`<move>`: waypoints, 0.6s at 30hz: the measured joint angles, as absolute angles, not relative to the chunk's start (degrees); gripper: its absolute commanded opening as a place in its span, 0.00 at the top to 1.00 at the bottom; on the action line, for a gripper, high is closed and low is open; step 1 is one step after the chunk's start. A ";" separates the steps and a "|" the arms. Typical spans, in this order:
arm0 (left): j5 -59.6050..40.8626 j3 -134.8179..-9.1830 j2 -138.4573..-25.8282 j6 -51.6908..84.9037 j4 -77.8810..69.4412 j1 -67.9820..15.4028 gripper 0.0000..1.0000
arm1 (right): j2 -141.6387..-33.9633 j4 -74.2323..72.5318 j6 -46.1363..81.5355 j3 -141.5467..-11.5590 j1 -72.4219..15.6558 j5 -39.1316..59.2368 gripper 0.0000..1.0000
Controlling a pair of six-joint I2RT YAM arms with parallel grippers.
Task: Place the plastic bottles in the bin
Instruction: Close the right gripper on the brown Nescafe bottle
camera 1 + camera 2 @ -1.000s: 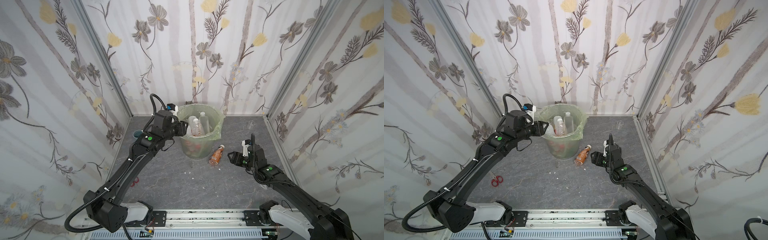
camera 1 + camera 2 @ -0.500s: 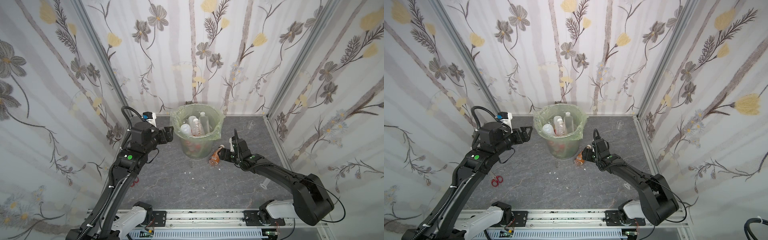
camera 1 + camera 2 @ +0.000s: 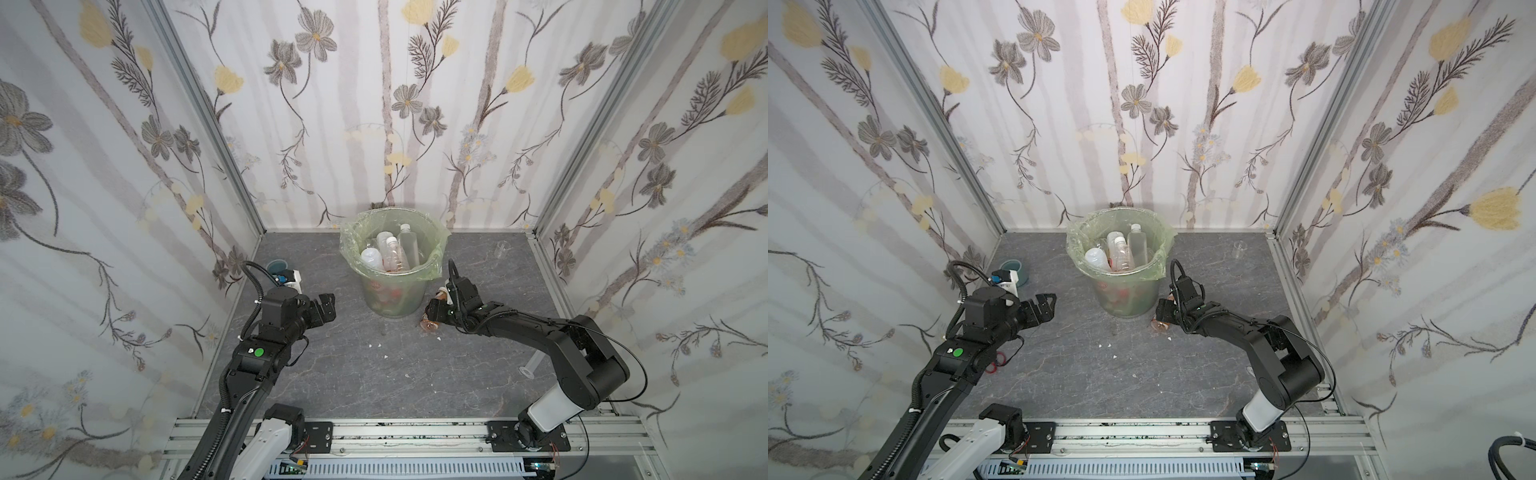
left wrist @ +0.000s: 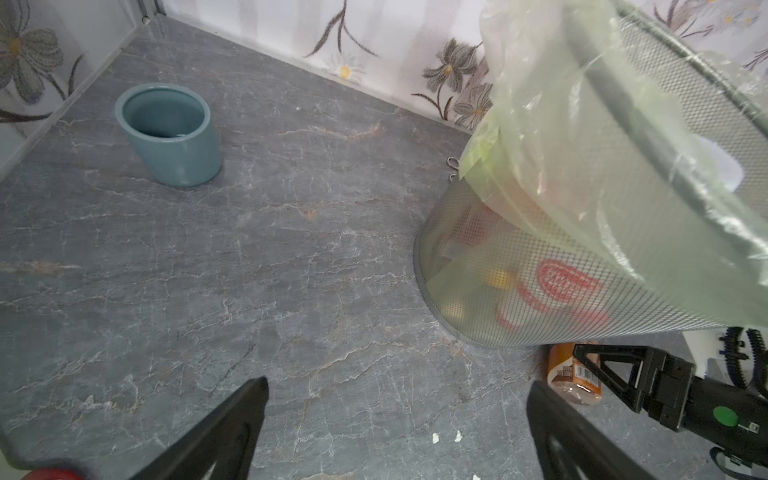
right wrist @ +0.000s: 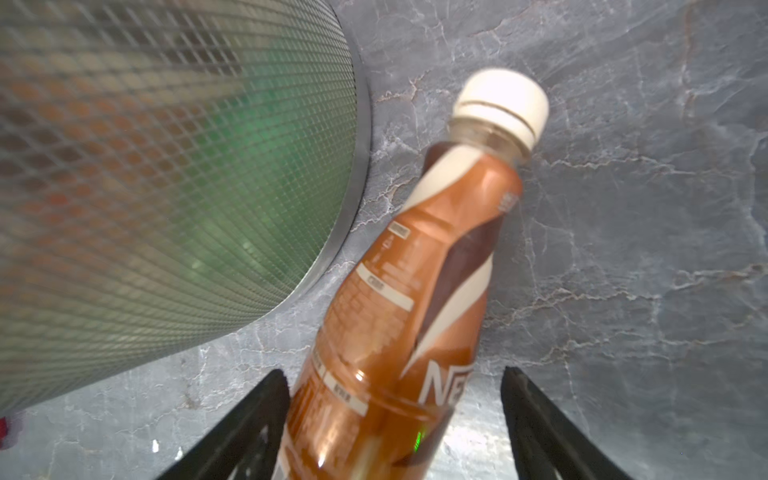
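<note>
The bin [image 3: 390, 297] [image 3: 1127, 299] stands at the back middle of the grey floor, and several plastic bottles [image 3: 388, 251] [image 3: 1119, 253] show above its rim. A brown coffee bottle [image 3: 430, 326] [image 3: 1160, 326] [image 5: 415, 270] [image 4: 573, 374] with a cream cap lies on the floor against the bin's right side. My right gripper [image 3: 436, 307] [image 3: 1163, 309] [image 5: 390, 415] is open and straddles its lower body; one finger is next to it, the other stands clear. My left gripper [image 3: 326, 305] [image 3: 1044, 307] [image 4: 395, 415] hangs wide open and empty, left of the bin [image 4: 540, 299] [image 5: 166, 166].
A blue-grey cup [image 3: 275, 266] [image 3: 1013, 268] [image 4: 170, 137] stands by the left wall behind my left arm. A small clear beaker [image 3: 501, 248] [image 3: 1239, 249] is at the back right. Red scissors [image 3: 996, 361] lie under the left arm. White crumbs [image 3: 376, 345] dot the floor.
My left gripper drew back from the bin's rim to the left and opened wide; a frosted bottle now lies in the bin. My right gripper moved left onto the brown bottle.
</note>
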State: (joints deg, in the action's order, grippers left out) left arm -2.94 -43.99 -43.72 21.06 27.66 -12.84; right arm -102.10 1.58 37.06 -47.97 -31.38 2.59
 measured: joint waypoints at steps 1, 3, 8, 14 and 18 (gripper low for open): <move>-2.83 -43.64 -43.64 21.06 27.66 -12.82 0.00 | -102.48 1.58 37.06 -48.05 -31.40 2.50 0.20; -2.66 -43.03 -43.59 21.06 27.44 -12.82 0.00 | -103.31 1.65 37.04 -48.40 -31.44 2.04 0.21; -2.59 -40.75 -43.16 21.15 26.04 -12.80 0.00 | -104.99 2.17 36.99 -48.71 -31.51 0.84 0.25; -2.09 -37.01 -41.41 21.23 24.08 -12.75 0.00 | -105.30 2.85 35.94 -48.69 -31.48 -1.23 0.36; -1.72 -35.55 -40.47 21.28 23.75 -12.75 0.00 | -104.97 3.18 34.87 -48.69 -31.42 -2.15 0.40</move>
